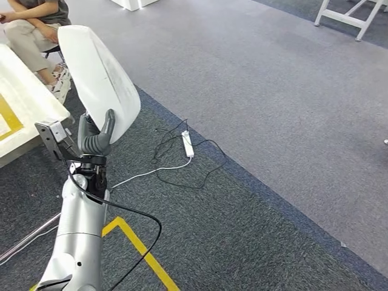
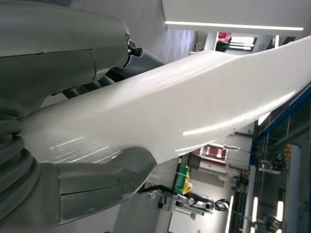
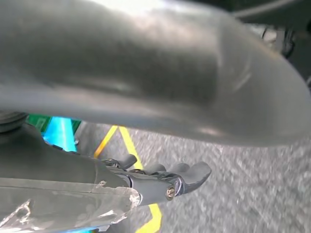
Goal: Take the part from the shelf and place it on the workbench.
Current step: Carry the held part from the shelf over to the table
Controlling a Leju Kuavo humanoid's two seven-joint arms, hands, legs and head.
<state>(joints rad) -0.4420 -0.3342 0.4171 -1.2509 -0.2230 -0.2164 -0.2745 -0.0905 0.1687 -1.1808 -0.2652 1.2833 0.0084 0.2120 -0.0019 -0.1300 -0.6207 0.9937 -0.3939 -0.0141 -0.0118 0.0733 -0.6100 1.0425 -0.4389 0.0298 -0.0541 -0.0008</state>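
Silver left arm (image 1: pixel 77 236) with a looping black cable (image 1: pixel 137 218), ending in a grey robot hand (image 1: pixel 95 138).

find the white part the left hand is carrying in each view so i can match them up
Head view: white part upper left, above the left hand gripping its lower edge.
Left wrist view: it spans the frame, between thumb and fingers.
Right wrist view: I can't make it out here.
Shared landmark: the left hand's grey thumb.

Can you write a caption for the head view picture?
Left hand holds a smooth white curved part above grey carpet.
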